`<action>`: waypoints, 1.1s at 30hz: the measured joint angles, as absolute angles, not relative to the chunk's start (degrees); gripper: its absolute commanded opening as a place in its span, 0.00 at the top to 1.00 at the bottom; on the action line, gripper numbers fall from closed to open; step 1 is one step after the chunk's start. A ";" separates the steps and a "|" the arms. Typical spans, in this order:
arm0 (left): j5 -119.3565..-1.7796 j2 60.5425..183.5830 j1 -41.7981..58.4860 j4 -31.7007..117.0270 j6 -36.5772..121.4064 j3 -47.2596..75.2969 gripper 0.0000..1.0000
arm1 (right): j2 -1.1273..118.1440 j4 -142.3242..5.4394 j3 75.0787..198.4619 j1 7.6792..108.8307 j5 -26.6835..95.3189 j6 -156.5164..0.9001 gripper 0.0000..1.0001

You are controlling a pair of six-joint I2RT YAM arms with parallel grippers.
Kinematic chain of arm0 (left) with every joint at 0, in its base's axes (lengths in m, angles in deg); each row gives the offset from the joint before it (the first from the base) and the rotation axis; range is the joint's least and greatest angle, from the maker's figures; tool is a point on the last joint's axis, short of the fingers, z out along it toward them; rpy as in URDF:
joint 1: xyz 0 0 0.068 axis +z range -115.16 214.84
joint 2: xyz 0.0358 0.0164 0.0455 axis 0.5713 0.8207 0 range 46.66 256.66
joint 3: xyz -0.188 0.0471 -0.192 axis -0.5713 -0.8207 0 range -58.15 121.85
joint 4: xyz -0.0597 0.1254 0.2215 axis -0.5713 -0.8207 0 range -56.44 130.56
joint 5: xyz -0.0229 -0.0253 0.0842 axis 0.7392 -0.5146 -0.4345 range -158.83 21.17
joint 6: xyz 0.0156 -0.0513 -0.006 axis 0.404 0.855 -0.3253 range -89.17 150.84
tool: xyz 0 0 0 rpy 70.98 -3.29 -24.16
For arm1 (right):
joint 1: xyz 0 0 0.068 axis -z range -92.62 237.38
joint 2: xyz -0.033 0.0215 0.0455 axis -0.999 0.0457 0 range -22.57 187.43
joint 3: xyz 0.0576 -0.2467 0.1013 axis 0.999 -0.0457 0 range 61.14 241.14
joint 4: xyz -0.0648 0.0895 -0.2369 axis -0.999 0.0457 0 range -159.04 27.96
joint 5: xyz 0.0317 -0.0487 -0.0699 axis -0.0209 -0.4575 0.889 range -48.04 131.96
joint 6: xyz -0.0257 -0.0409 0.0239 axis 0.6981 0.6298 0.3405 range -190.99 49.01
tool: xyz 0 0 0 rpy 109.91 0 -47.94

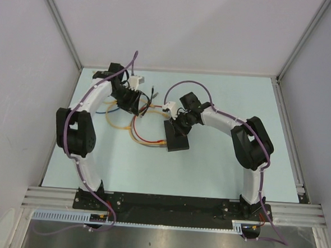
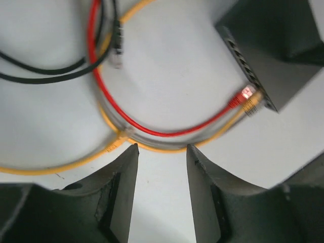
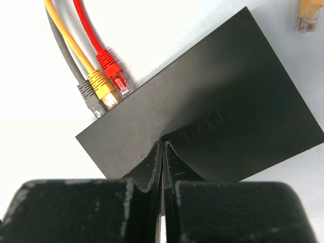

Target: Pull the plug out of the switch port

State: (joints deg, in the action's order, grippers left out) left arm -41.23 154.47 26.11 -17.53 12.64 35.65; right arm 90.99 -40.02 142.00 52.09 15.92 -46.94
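Observation:
The black switch (image 1: 176, 137) lies mid-table; it also shows in the right wrist view (image 3: 217, 101) and the left wrist view (image 2: 273, 45). A red plug (image 3: 114, 71), a yellow plug (image 3: 103, 87) and a grey plug (image 3: 91, 98) sit side by side in its ports. My right gripper (image 3: 163, 142) is shut, its tips resting on the switch's top face (image 1: 179, 125). My left gripper (image 2: 161, 148) is open and empty, hovering over the looped cables to the left of the switch (image 1: 134, 102). The red plug (image 2: 242, 96) and yellow plug (image 2: 250, 107) lie beyond its fingers.
Red, yellow, grey and black cables (image 1: 140, 128) loop over the table left of the switch. A loose black-cabled plug (image 2: 117, 50) and a loose yellow plug (image 2: 114, 144) lie among them. Another loose orange plug (image 3: 308, 15) lies past the switch. Walls enclose the table on three sides.

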 measured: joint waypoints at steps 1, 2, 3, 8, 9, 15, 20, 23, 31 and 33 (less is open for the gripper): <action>-43.07 154.33 26.53 -16.45 14.63 34.93 0.54 | 90.99 -40.15 141.95 52.12 15.92 -46.94 1.00; -44.67 154.86 26.72 -15.14 16.20 34.58 0.57 | 91.01 -40.20 141.93 52.12 15.94 -46.96 1.00; -45.82 155.91 26.75 -14.20 17.53 34.51 0.57 | 91.01 -40.22 141.93 52.09 15.96 -46.96 1.00; -47.77 162.20 26.44 -11.82 21.36 34.40 0.52 | 90.99 -40.22 141.93 52.09 16.00 -46.94 1.00; -47.97 162.99 26.44 -11.76 21.73 34.40 0.52 | 91.01 -40.24 141.93 52.09 16.00 -46.94 1.00; -49.65 165.70 26.37 -10.99 23.35 34.29 0.55 | 91.01 -40.24 141.91 52.14 16.00 -46.94 1.00; -49.96 167.93 26.18 -10.95 23.39 34.32 0.60 | 91.01 -40.31 141.89 52.18 16.00 -46.94 1.00; -50.20 169.00 25.70 -10.99 23.39 34.32 0.69 | 91.01 -40.50 141.89 52.33 16.11 -46.94 1.00; -52.80 169.26 24.19 -11.21 23.11 34.64 0.93 | 91.12 -40.94 141.84 52.47 16.18 -47.11 1.00; -52.73 169.26 24.12 -11.49 22.74 34.66 0.98 | 91.31 -40.74 142.15 52.53 16.03 -47.38 1.00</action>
